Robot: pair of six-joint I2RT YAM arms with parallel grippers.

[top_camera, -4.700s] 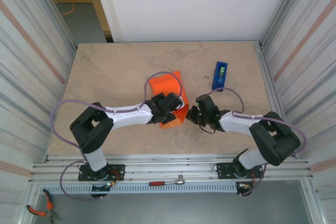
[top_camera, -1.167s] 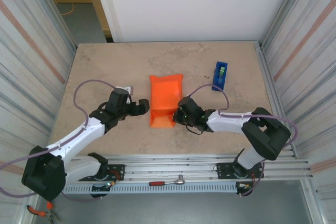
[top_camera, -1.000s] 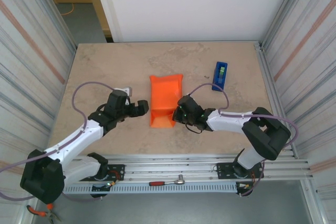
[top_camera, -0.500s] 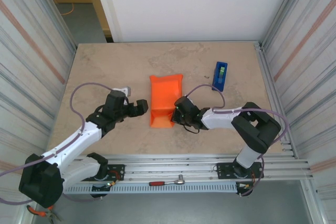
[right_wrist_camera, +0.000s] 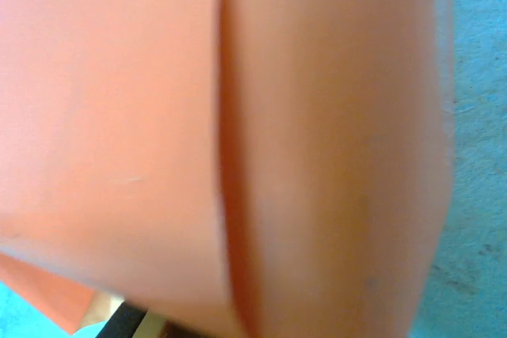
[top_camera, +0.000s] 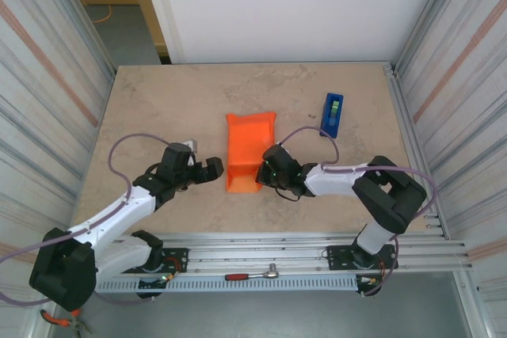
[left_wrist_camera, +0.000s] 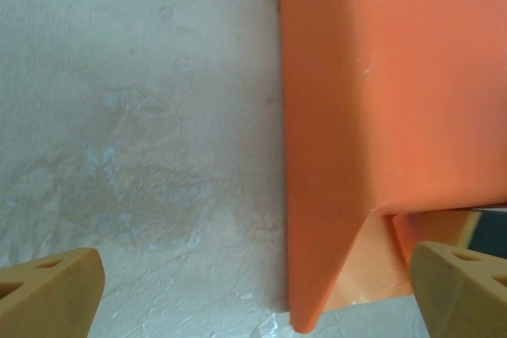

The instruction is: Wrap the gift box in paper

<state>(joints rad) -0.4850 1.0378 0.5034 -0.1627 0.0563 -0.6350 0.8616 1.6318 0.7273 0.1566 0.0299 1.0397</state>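
The orange paper [top_camera: 249, 146] lies folded over the middle of the table as a long packet; the gift box is hidden under it. My left gripper [top_camera: 215, 169] stands open just left of the packet's near left corner. In the left wrist view its tan fingertips [left_wrist_camera: 49, 289] straddle bare table and the paper's [left_wrist_camera: 380, 100] loose pointed end flap. My right gripper [top_camera: 267, 170] is shut and presses against the packet's near right side. The right wrist view is very close to the paper [right_wrist_camera: 238, 116], which shows a fold seam down its middle.
A blue tape dispenser [top_camera: 332, 114] with a green roll stands at the back right. The beige stone-look tabletop [top_camera: 158, 108] is walled by corrugated panels left and right. A metal rail with a red-handled tool [top_camera: 252, 275] runs along the near edge.
My left gripper has moved up and to the left, away from the packet, still open. My right gripper has slid a little left against the packet's near right side.
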